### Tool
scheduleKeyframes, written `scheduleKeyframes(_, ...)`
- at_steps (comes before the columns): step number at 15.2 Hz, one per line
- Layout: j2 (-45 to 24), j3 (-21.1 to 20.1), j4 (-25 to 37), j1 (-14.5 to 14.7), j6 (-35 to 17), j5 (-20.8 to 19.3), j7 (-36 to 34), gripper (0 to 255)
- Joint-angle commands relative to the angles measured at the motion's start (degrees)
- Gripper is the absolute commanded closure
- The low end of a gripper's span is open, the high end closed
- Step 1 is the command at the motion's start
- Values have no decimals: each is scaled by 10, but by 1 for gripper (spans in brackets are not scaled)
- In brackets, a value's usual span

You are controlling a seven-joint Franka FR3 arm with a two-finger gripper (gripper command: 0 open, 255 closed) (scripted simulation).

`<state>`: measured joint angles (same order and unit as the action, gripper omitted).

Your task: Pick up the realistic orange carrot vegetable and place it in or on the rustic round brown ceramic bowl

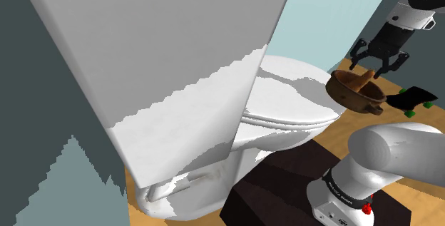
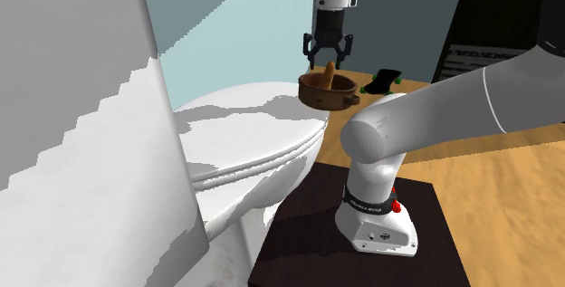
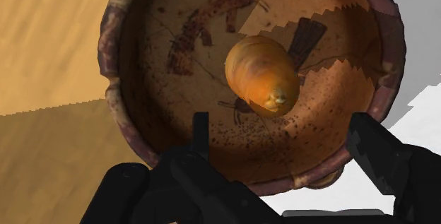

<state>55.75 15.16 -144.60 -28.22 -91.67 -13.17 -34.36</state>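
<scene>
I saw a white toilet (image 1: 285,96) at left, a mottled brown bowl (image 1: 344,93) by its lid's edge, a stubby orange carrot (image 1: 365,80) propped inside it, the gripper (image 1: 376,66) above with fingers spread, grasping nothing, wooden floor (image 2: 507,204), pale teal wall (image 1: 321,25).

White toilet (image 1: 289,93), wooden floor (image 2: 507,181), perhaps a black skateboard (image 1: 415,96)

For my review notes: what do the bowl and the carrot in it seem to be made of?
Bowl: probably fired ceramic, matte mottled brown with dark painted marks and an uneven rim. Carrot: orange, faintly ridged skin with a soft sheen; looks like a real vegetable, possibly plastic.
</scene>
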Motion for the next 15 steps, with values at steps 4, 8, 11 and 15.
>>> scheduleKeyframes(4,0,0,0,0,0,0,0,0)
scheduleKeyframes(8,-21,-13,84,6,63,13,3,0)
scheduleKeyframes(11,-21,-13,84,6,63,13,3,0)
scheduleKeyframes(15,-21,-13,84,6,63,13,3,0)
